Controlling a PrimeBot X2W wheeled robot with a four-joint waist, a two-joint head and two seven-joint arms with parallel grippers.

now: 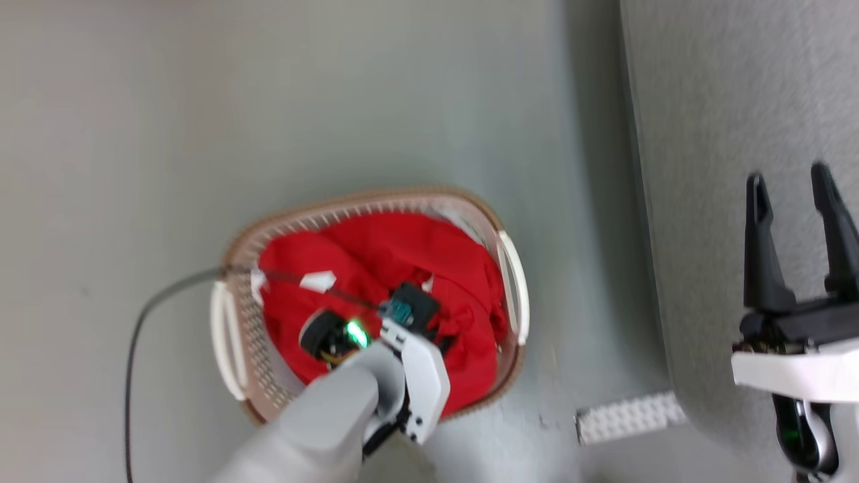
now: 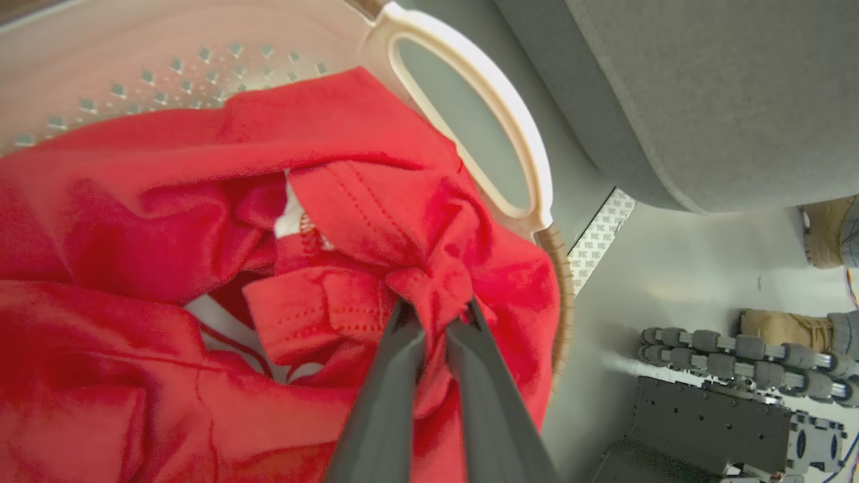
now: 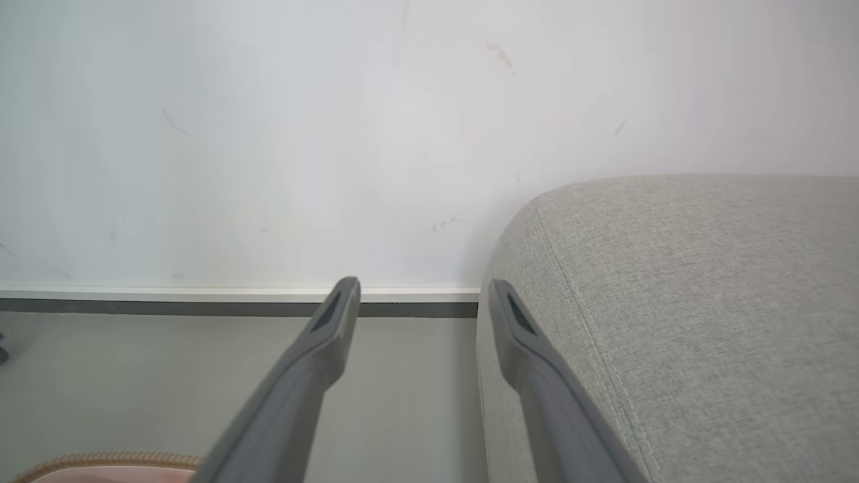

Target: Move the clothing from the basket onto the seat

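The red clothing (image 1: 402, 268) lies crumpled in the white basket (image 1: 235, 288) with its tan-brown rim, on the floor left of the grey seat (image 1: 725, 100). My left arm reaches down into the basket. In the left wrist view my left gripper (image 2: 436, 312) is shut on a bunched fold of the clothing (image 2: 168, 201), beside the basket (image 2: 470, 100) handle. My right gripper (image 1: 795, 178) hangs open over the seat, holding nothing. In the right wrist view the right gripper (image 3: 423, 295) stands at the seat's (image 3: 704, 302) rounded corner.
A dark cable (image 1: 144, 322) runs from my left wrist over the basket's left side and hangs above the grey floor. A white patterned strip (image 1: 627, 416) lies on the floor by the seat's foot. A wall with skirting (image 3: 201, 293) stands behind. Someone's shoes (image 2: 822, 231) and my wheeled base (image 2: 725, 416) are nearby.
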